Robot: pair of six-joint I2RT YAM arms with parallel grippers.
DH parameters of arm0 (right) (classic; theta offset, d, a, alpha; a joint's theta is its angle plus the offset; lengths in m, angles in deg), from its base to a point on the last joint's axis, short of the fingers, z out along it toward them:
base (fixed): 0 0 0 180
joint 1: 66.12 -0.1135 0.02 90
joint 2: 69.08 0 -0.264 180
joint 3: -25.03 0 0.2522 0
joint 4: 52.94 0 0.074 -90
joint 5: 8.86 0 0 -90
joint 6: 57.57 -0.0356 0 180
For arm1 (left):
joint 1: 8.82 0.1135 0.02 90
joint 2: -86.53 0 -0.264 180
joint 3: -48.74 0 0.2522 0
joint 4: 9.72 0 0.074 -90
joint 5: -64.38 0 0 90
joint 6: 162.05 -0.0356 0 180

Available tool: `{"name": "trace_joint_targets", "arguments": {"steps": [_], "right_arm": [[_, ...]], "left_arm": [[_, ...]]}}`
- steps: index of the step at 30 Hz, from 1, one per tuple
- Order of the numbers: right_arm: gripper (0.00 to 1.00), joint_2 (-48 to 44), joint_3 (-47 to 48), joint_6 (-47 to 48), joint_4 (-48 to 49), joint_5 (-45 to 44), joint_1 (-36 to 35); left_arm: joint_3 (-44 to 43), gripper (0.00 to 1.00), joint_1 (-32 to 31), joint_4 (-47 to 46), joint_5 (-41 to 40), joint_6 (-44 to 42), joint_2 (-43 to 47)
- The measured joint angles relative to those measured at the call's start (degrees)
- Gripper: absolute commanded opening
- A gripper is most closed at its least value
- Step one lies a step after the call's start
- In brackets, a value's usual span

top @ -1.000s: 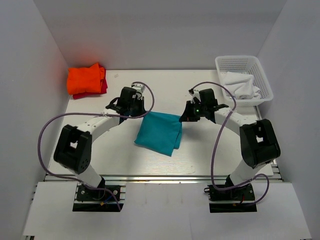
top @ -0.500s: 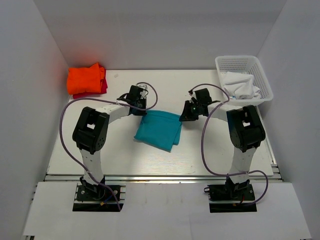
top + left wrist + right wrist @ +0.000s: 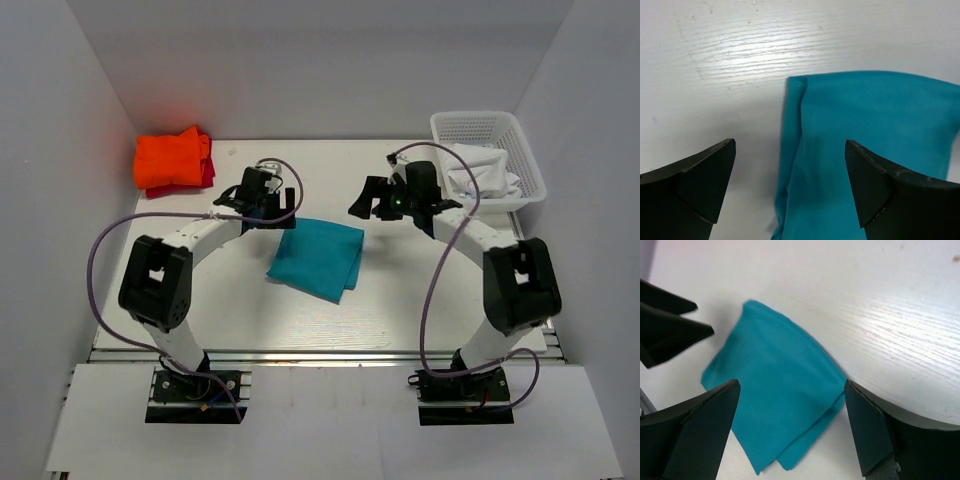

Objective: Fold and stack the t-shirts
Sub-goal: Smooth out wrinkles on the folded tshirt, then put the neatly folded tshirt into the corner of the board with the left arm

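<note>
My left gripper (image 3: 790, 147) and right gripper (image 3: 792, 385) were both spread and empty. One folded teal shirt (image 3: 317, 259) lay between them, just beneath. One orange shirt (image 3: 172, 158) sat on one red shirt (image 3: 208, 172), well left of my left gripper.

Two white tubular arms (image 3: 198, 233) with boxy black joints (image 3: 155, 285), looping purple cables (image 3: 92, 270), matte black wedge fingers (image 3: 695, 175), black base plates (image 3: 190, 385) beside the white wood-grain table (image 3: 380, 300)
</note>
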Motion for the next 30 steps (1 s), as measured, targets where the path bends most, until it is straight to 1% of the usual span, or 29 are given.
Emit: {"name": "trace_joint_targets", "arguments": {"steps": [2,4,5,6,9,12,13,15,16,21,24,25,26,28,30], "right_arm": [[0.90,-4.44,-2.27,-0.22,-0.48,-0.52,0.00],[0.90,-8.92,-5.55,-0.63,-0.81,-1.05,0.07],[0.90,-10.84,-7.26,-0.76,-1.20,-1.38,0.07],[0.90,-12.09,-8.39,-0.79,-1.46,-1.60,0.09],[0.90,-14.56,-10.88,-0.76,-3.04,-2.86,0.13],[0.90,-16.22,-12.41,-0.72,-5.16,-4.11,0.22],[0.90,-16.68,-12.74,-0.72,-5.70,-4.46,0.24],[0.90,-17.64,-13.07,-0.63,-6.93,-5.05,0.28],[0.90,-18.16,-13.29,-0.52,-7.08,-5.31,0.28],[0.90,-20.46,-13.84,-0.11,-8.68,-8.07,0.28],[0.90,-21.84,-15.15,0.11,-9.07,-9.77,0.33],[0.90,-22.40,-15.85,0.15,-9.22,-10.23,0.33],[0.90,-22.91,-16.39,0.20,-9.73,-10.62,0.35],[0.90,-23.65,-16.90,0.37,-10.71,-11.63,0.35],[0.90,-24.46,-17.14,0.57,-10.93,-12.57,0.35]], "left_arm": [[2.19,1.00,-0.22,-0.52,1.22,-0.42,3.19],[3.67,1.00,-0.48,-1.11,2.47,-1.01,4.55],[4.09,1.00,-0.57,-1.11,3.04,-1.22,4.46],[4.46,0.97,-0.61,-1.01,3.63,-1.49,4.04],[5.75,0.95,-1.20,-0.70,4.94,-2.25,2.32],[7.26,0.89,-1.88,0.20,5.33,-2.93,0.72],[7.41,0.84,-2.16,0.72,5.20,-3.08,0.20],[7.45,0.79,-2.89,1.18,4.44,-3.28,-1.20],[7.45,0.73,-3.26,1.27,3.93,-3.39,-1.81],[4.17,0.53,-5.90,2.67,-0.28,-3.52,-4.98],[1.62,0.43,-7.23,2.89,-1.29,-3.21,-7.08],[0.98,0.38,-7.45,2.84,-1.44,-3.13,-7.63],[0.55,0.27,-7.63,2.69,-1.49,-2.82,-8.02],[0.17,0.11,-7.89,2.21,-0.90,-2.38,-8.44],[0.17,0.00,-7.89,1.40,0.22,-2.51,-8.55]]}}
